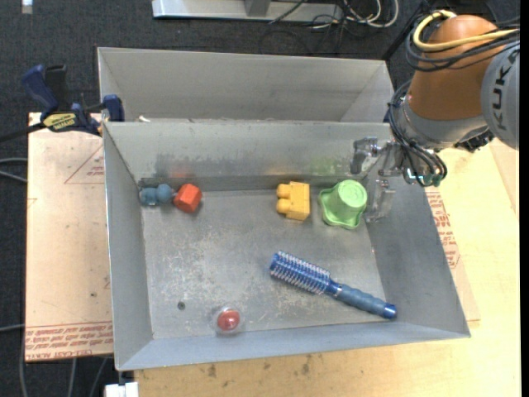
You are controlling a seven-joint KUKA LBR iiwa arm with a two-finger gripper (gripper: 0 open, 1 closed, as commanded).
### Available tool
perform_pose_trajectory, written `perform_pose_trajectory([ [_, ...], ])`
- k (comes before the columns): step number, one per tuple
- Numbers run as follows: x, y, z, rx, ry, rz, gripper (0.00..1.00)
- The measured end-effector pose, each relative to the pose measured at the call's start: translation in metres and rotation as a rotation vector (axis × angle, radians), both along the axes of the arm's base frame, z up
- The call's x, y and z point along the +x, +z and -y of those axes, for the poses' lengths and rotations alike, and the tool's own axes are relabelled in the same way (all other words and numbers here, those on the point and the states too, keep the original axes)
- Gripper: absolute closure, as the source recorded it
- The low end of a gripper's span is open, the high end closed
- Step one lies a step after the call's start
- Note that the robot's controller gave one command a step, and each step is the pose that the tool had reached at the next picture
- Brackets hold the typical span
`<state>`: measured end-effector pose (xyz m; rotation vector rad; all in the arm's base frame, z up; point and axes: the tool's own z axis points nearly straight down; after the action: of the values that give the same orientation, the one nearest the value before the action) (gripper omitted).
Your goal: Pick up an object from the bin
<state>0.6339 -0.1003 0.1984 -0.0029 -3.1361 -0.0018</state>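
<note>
My gripper (372,190) hangs at the bin's right wall, near the back, with its fingers open and nothing between them. Just to its left a green cup (342,204) stands, close to the nearer finger (382,198); I cannot tell whether they touch. A yellow toy block (293,200) sits left of the cup. A blue hairbrush (329,284) lies slanted on the bin floor in front of the gripper, with its handle pointing to the right front.
A red-orange block (188,198) and a small blue-grey lump (154,194) rest against the back wall at the left. A small red ball (228,320) lies near the front wall. The arm with its orange cover reaches in from the right.
</note>
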Motion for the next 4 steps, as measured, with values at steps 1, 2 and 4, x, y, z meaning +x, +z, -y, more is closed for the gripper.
perform_pose_trajectory([
  [1, -0.020, -0.129, -0.045, 0.002, 0.052, -0.001, 0.00],
  [2, -0.120, -0.116, -0.058, 0.000, -0.043, 0.010, 0.00],
  [4, -0.109, -0.054, -0.147, 0.001, -0.003, 0.017, 0.00],
])
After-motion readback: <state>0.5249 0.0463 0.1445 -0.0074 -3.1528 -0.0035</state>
